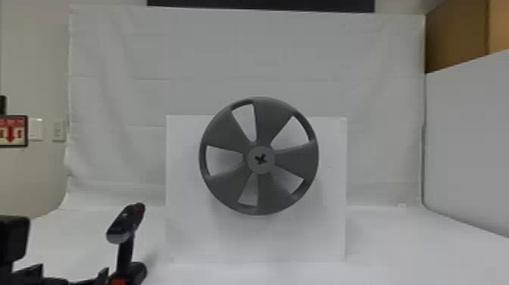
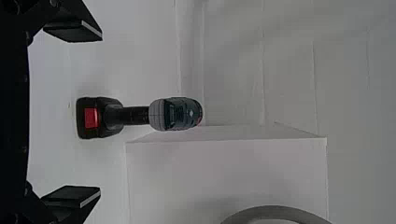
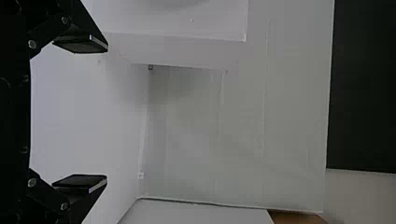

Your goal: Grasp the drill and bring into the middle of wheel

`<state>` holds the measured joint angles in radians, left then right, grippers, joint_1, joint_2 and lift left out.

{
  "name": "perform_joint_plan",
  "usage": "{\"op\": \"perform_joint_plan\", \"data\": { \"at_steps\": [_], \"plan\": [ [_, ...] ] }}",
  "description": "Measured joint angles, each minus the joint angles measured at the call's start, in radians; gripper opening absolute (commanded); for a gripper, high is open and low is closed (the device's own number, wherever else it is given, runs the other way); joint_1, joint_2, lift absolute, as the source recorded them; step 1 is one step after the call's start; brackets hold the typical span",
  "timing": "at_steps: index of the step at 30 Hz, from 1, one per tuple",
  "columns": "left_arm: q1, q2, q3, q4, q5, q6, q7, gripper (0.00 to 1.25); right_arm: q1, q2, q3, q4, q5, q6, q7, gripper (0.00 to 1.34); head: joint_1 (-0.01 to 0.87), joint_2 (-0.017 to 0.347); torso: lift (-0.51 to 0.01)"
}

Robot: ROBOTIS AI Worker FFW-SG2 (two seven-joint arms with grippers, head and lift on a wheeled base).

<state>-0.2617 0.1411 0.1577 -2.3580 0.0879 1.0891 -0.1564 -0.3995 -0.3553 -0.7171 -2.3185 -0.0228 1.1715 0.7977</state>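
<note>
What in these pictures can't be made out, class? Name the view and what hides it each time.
- Whether a bit sits in the drill: head view, its far end is too small.
- The drill's full base: head view, cut off by the bottom edge.
- What holds the wheel to the white box: head view, hidden behind the wheel.
- The wall sign's lettering: head view, too small.

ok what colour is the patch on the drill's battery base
Red, on the black battery base of the dark cordless drill; clearest in the left wrist view.
</note>
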Motion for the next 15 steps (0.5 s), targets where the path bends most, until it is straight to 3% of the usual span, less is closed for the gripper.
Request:
{"op": "perform_joint_plan", "data": {
  "at_steps": [15],
  "plan": [
    [-0.002, 0.001, -0.004, 0.000, -0.002, 0.000, 0.000, 1.13, 0.001, -0.008, 0.005, -0.001, 0.000, 0.006, 0.000, 1.05, 0.000, 0.000, -0.406]
  ]
}}
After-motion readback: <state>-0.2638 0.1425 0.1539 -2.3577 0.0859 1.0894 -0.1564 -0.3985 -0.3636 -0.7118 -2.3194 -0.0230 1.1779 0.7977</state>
